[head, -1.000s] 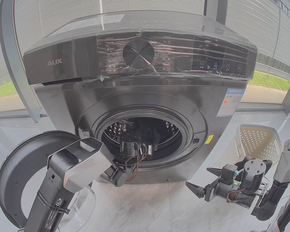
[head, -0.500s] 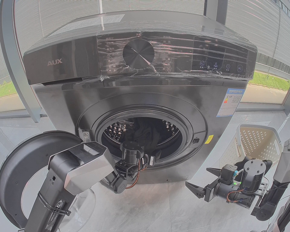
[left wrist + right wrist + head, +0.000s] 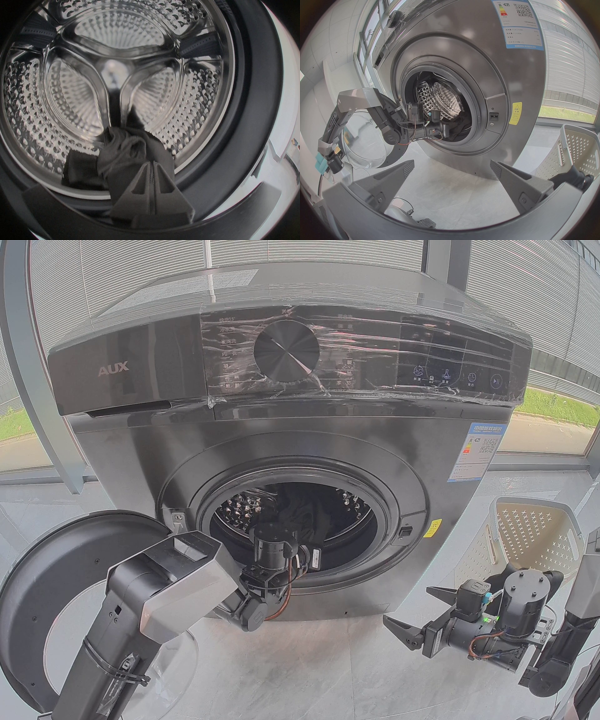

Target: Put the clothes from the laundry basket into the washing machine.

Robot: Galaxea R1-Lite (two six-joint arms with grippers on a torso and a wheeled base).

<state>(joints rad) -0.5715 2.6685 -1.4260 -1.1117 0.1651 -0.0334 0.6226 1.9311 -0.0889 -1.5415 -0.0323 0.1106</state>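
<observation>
A dark garment (image 3: 125, 153) lies bunched at the bottom front of the washing machine's steel drum (image 3: 112, 40), partly over the door seal. My left gripper (image 3: 153, 164) is shut at the drum's mouth, its tips just before the cloth; whether they pinch any fabric is hidden. From the head, the left gripper (image 3: 309, 555) is at the opening's lower rim, below the dark garment (image 3: 306, 515). My right gripper (image 3: 409, 607) hangs open and holds nothing, low on the right above the floor. Beside it stands the white laundry basket (image 3: 537, 534), with dark clothes visible at its near edge.
The round machine door (image 3: 50, 590) is swung open at the left, behind my left arm. Grey floor tiles (image 3: 325, 671) spread in front of the machine between the two arms. Windows and a steel post stand behind.
My left gripper has moved only slightly, staying around the drum's mouth. The dark garment stays in the drum. The right arm has not moved.
</observation>
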